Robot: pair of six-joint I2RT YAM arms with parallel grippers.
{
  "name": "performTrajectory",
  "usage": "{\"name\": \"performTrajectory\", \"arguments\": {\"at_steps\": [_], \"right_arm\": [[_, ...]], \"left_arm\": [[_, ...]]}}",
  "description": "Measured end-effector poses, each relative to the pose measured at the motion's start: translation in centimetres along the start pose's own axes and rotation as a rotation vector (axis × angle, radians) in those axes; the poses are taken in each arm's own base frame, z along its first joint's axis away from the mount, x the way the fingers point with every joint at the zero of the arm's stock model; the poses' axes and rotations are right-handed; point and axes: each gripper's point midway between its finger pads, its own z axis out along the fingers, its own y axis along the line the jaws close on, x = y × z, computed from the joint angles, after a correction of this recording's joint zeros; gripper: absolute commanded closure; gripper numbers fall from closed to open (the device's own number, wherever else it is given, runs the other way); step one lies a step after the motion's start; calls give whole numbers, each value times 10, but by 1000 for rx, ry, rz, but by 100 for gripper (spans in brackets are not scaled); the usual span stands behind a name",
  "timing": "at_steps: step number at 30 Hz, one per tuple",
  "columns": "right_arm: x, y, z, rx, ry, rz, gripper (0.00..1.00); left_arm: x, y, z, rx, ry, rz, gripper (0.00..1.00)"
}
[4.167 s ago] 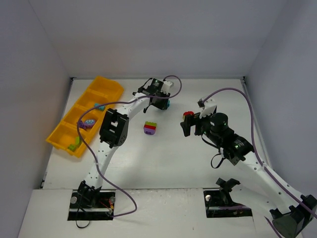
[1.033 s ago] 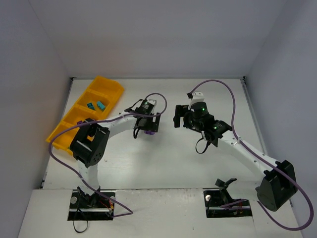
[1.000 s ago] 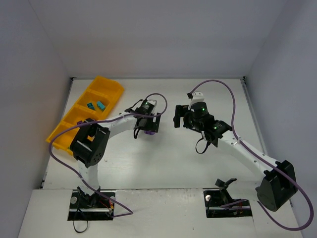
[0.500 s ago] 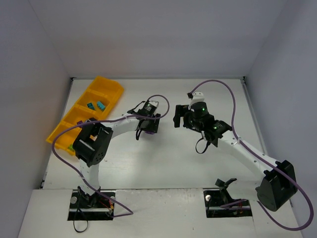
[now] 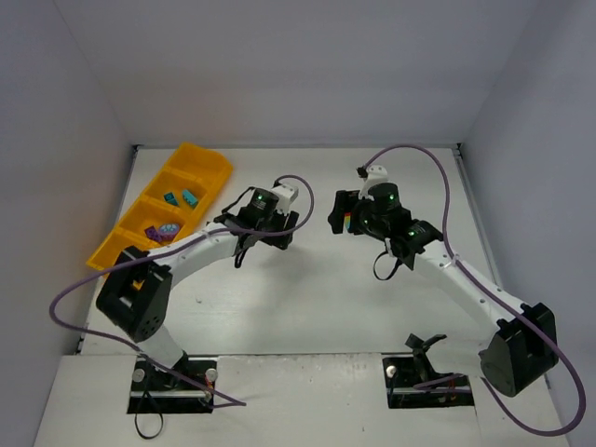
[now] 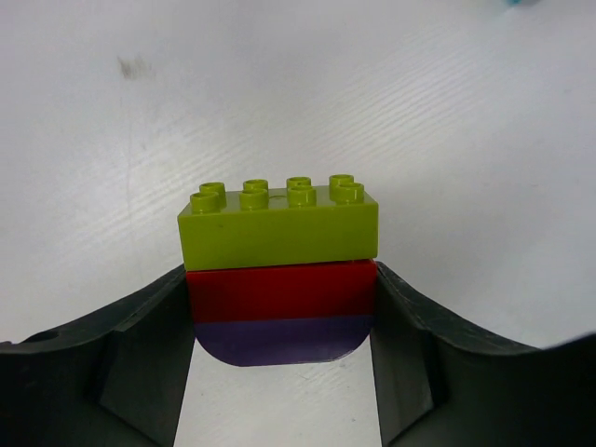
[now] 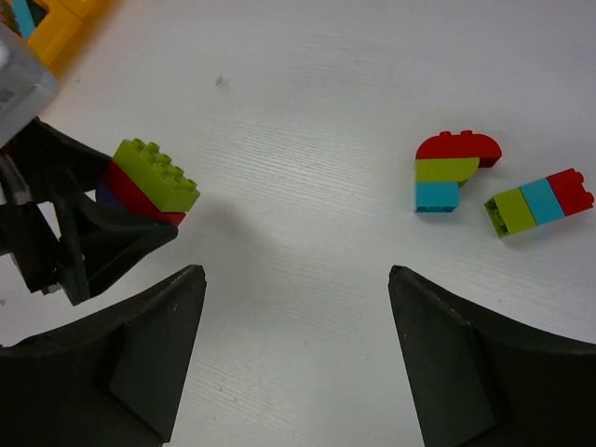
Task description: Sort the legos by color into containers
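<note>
since half a second ago the left arm (image 5: 186,253) has dropped its elbow toward the near left, uncovering more of the tray, and its wrist has slid a little toward the tray. the white counter (image 5: 307,298) carries everything. the right arm (image 5: 456,275) reaches in from the near right. the long orange-yellow tray (image 5: 212,160) lies slanted at the far left, with four compartments in a row.

the left pincer (image 6: 279,321) is clamped on a three-brick stack (image 6: 279,251). its fingers press the red middle brick from both sides, with lime on top and a round-edged purple piece below. whether the stack clears the counter i cannot tell. the right pincer (image 7: 293,345) is spread wide with nothing between its fingers, over the middle of the counter.

the right wrist view shows two more pieces lying near each other but not touching: an arch stack (image 7: 452,168) of red over lime over teal, and a flat row (image 7: 538,203) of lime, teal, red. two teal bricks (image 5: 180,197) sit in the second compartment from the far end. purple pieces (image 5: 160,232) lie in the third.
</note>
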Motion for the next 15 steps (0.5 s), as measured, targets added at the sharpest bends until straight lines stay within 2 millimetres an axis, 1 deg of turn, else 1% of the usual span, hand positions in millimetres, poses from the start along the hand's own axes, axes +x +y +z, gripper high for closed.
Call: {"name": "performTrajectory", "arguments": {"at_steps": [4,6,7,11,15], "right_arm": [[-19,17,-5,-87,-18,-6,26],[-30,28,-8,-141,-25,-14,26],[-34,34,-9,-168,-27,-17,26],[-44,54,-10,-262,-19,-26,25],[-46,66,-9,-324,4,-30,26]], "left_arm": [[-40,-12,-33,79,-156,104,83],[-55,-17,-46,112,-226,158,82],[-59,-19,-51,124,-252,187,81],[-59,-24,-61,167,-292,292,80],[-53,-29,-65,205,-301,378,78]]}}
